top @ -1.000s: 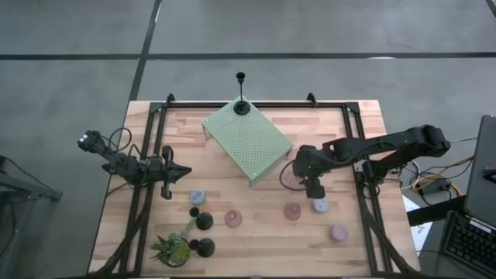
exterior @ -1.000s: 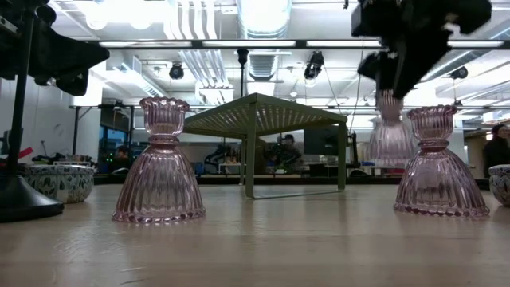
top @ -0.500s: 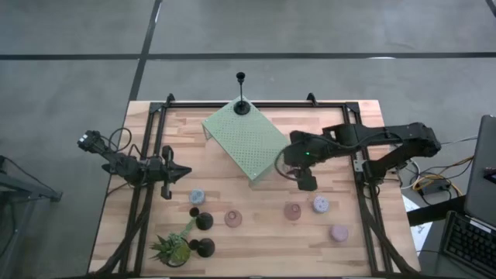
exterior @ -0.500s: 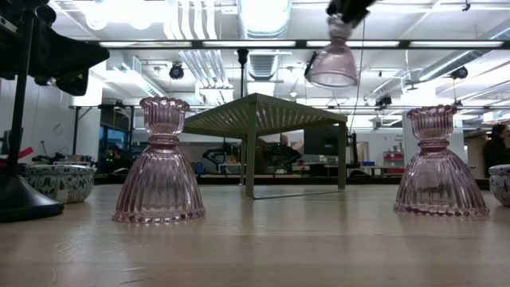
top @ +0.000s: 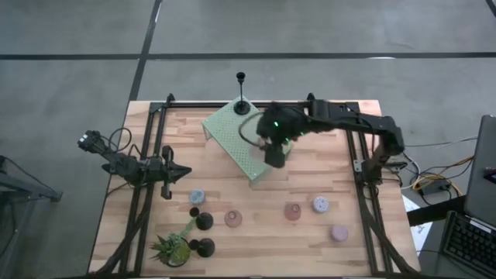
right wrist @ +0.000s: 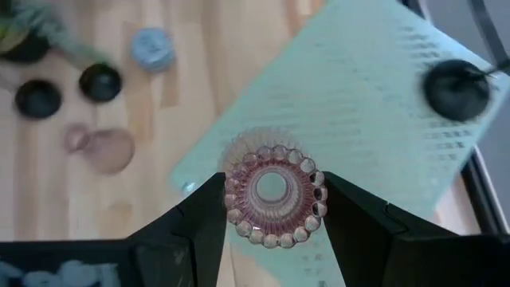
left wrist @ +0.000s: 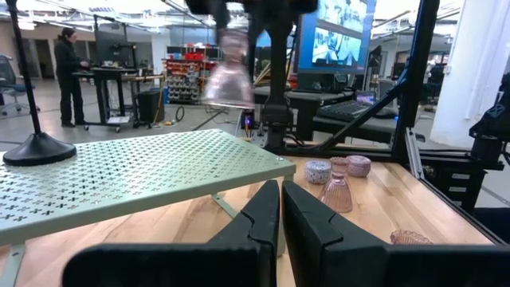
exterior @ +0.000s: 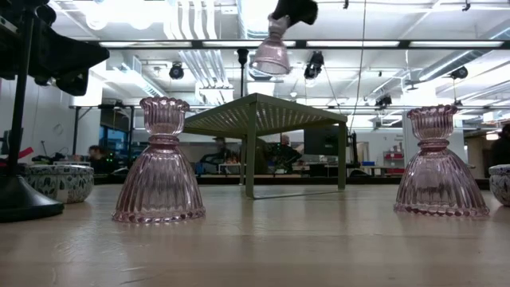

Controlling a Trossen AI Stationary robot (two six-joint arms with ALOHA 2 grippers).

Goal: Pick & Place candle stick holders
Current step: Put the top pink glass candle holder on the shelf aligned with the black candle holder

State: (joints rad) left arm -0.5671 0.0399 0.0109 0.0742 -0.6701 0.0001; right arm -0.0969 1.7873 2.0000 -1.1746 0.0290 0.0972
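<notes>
My right gripper (top: 273, 151) hangs over the near right part of the green perforated stand (top: 240, 136), shut on a pink glass candle stick holder (exterior: 271, 54). A black holder with a tall stem (top: 242, 106) stands on the stand's far corner. On the table's near half stand more pink holders (top: 232, 218) (top: 292, 211) (top: 339, 232), pale blue-grey cups (top: 197, 197) (top: 320, 204) and black holders (top: 204, 222) (top: 205, 248). My left gripper (top: 186, 172) waits shut at the table's left, pointing level. My right gripper pinches the pink holder's upper cup (right wrist: 233, 199) between its two fingers, one on each side of the beaded rim. The fingers (right wrist: 351, 219) come slanting down from above. The holder hangs base down, a little tilted, lifted clear above the green stand.
A spiky green potted plant (top: 173, 249) stands at the near left by the black holders. A black frame rail (top: 256, 103) runs round the table's far and side edges. Bare wood lies between the stand and the row of holders.
My right gripper has risen and swung from the near right of the table toward the far left, to above the green stand. It carries the pink holder along, lifted high and clear. The other holders have stayed where they were.
</notes>
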